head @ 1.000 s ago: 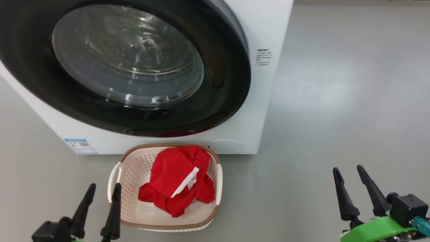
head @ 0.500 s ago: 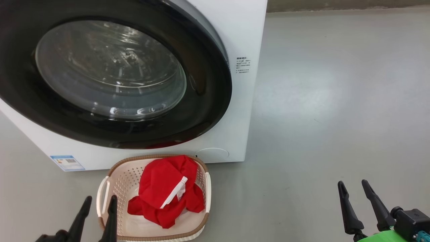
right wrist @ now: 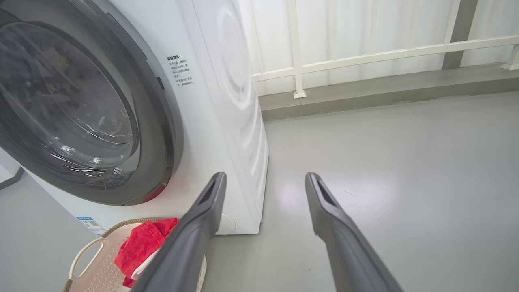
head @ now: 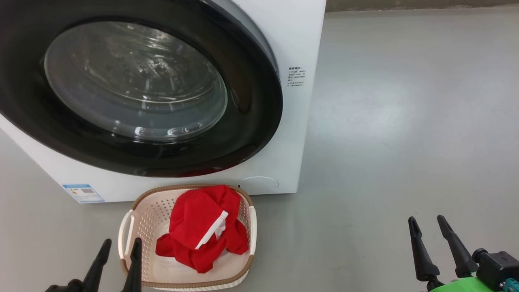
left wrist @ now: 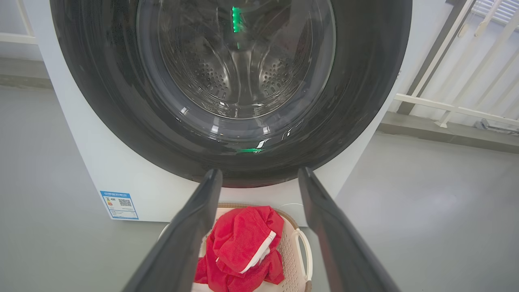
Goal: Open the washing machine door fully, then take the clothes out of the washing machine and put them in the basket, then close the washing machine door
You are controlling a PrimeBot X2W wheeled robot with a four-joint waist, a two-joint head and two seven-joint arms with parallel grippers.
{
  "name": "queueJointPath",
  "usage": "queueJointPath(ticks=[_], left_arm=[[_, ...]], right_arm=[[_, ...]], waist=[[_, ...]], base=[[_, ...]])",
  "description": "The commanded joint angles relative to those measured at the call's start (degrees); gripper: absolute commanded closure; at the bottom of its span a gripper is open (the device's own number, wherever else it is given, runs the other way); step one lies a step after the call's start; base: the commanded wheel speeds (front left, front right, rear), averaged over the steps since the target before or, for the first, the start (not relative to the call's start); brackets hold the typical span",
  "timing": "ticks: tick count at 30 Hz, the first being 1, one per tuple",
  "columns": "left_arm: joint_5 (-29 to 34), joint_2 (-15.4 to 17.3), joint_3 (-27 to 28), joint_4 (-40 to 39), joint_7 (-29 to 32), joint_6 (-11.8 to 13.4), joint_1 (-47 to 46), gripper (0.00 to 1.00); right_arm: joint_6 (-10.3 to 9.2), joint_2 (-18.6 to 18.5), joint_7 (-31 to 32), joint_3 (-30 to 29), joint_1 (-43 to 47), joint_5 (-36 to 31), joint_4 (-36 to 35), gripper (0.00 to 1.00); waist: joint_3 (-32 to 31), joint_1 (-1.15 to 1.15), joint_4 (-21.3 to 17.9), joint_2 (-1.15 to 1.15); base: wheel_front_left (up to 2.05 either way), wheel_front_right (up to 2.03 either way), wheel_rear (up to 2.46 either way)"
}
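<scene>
The white washing machine [head: 300, 40] stands on the floor with its door [head: 251, 113] shut, black rim flat against the front; the steel drum shows through the glass. In front of it sits the cream basket [head: 148, 221], and the red clothes [head: 198, 227] with a white strip lie heaped inside. My left gripper [head: 122, 243] is open just left of the basket, nothing between its fingers. In the left wrist view the left gripper [left wrist: 259, 172] points at the door [left wrist: 357, 101] above the clothes [left wrist: 239, 243]. My right gripper [head: 425, 221] is open over bare floor at the right; the right gripper [right wrist: 265, 175] holds nothing.
Grey floor [head: 405, 142] stretches to the right of the machine. A white railing [right wrist: 365, 56] and a low grey ledge [right wrist: 385, 87] run behind it. A blue sticker [head: 83, 193] sits on the machine's lower left front.
The head view has shifted, so the machine and basket sit further left and lower in the picture. Door, basket and clothes have not moved. Both grippers stay open.
</scene>
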Motion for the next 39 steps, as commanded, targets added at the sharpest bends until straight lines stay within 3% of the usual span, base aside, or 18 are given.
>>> queueJointPath(ticks=[1, 16, 17, 23, 30, 39], left_arm=[[0.3, 0.8, 2.2, -1.4, -0.4, -0.3, -1.1, 0.00], [0.5, 0.9, 2.7, -1.8, -0.4, -0.3, -1.3, 0.00], [0.0, 0.0, 0.3, -0.3, 0.0, 0.0, 0.0, 1.00], [-0.1, -1.9, -0.4, 3.6, 0.5, 0.1, 0.0, 1.00], [-3.9, -2.2, -0.2, 3.6, 1.5, 0.1, -0.3, 1.00], [-8.5, -2.3, 0.2, 3.6, 2.7, 0.1, -1.0, 1.00]], right_arm=[[-0.06, -0.7, -0.4, 0.9, -0.7, -0.6, -1.6, 0.00], [-0.06, -0.3, -0.4, 0.8, -1.0, -0.7, -2.1, 0.00], [0.00, 0.2, 0.0, 0.0, 0.0, -0.1, -0.6, 1.00], [0.00, 1.2, 0.0, 0.4, 0.0, -0.1, 3.6, 1.00], [0.00, 1.1, 1.0, 0.4, -0.5, 3.9, 3.7, 1.00], [-0.01, 0.8, 2.1, 0.5, -1.4, 8.8, 3.7, 1.00]], waist=[[0.0, 0.00, 0.1, 0.00], [1.0, 0.00, 0.3, 0.00], [1.0, 0.00, 0.3, 0.00], [1.0, 0.00, 0.3, 0.00], [0.7, 0.10, 0.3, 0.00], [0.4, 0.00, 0.3, 0.00]], base=[[0.00, 0.00, 0.00], [0.00, 0.00, 0.00], [0.00, 0.00, 0.00], [0.00, 0.00, 0.00], [0.00, 0.00, 0.00], [0.00, 0.00, 0.00]])
